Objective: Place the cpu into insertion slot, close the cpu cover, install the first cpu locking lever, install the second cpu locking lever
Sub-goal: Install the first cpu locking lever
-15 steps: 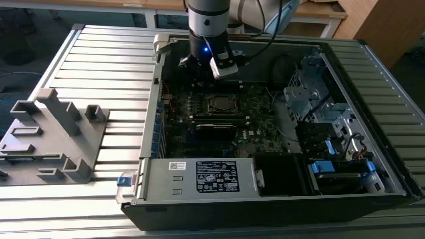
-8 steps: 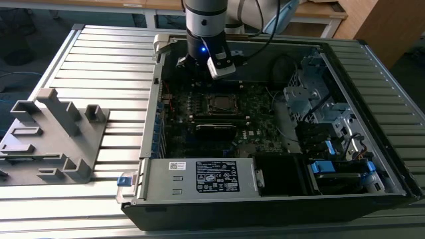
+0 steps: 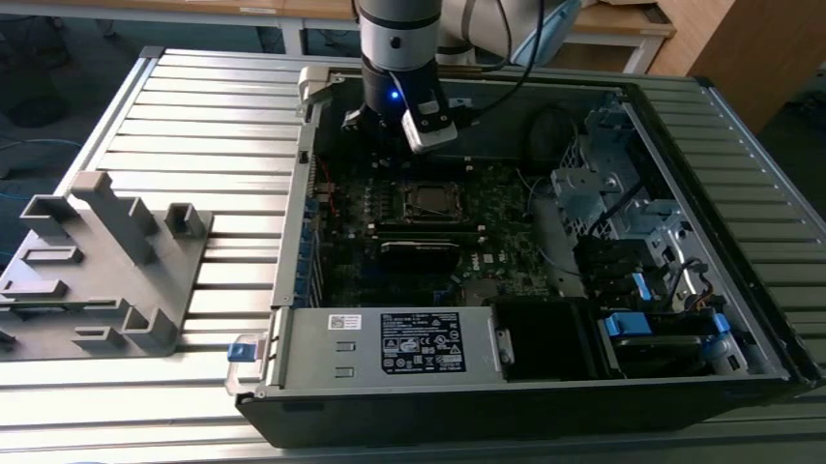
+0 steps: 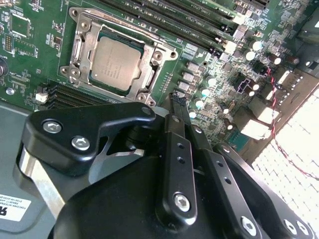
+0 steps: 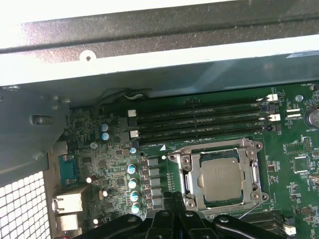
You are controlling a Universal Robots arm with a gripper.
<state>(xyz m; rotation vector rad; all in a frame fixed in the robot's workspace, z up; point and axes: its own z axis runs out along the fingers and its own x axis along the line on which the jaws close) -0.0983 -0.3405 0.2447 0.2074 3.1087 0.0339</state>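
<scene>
grey plastic stand (image 3: 97,266) sits at the exterior view's left, on the metal table (image 3: 207,126) with long grooves. next to it lies the open computer case (image 3: 516,411), with the green board (image 3: 504,232) inside. the robot arm (image 3: 394,39) stands over the far side of the board.

in the second wrist view the gripper (image 4: 175,99) has its two black fingers (image 4: 172,149) pressed together, and nothing is between them. the tip is just beside the slot. i cannot tell if it touches the board.

the cpu (image 4: 117,62) lies flat in its slot, near the middle of the board. the cpu cover (image 4: 79,50) looks folded down around it, and the dull silver top shows through the window. so i think the job in hand is the locking levers, though i cannot make out the thin levers well.

to do it well, i think the tip should push on the lever only, slow and steady. it should keep off the chip and the little round parts (image 4: 207,92) close by. the lever has to go all the way under its hook.

at the exterior view's right are the blue clips (image 3: 633,324).
</scene>
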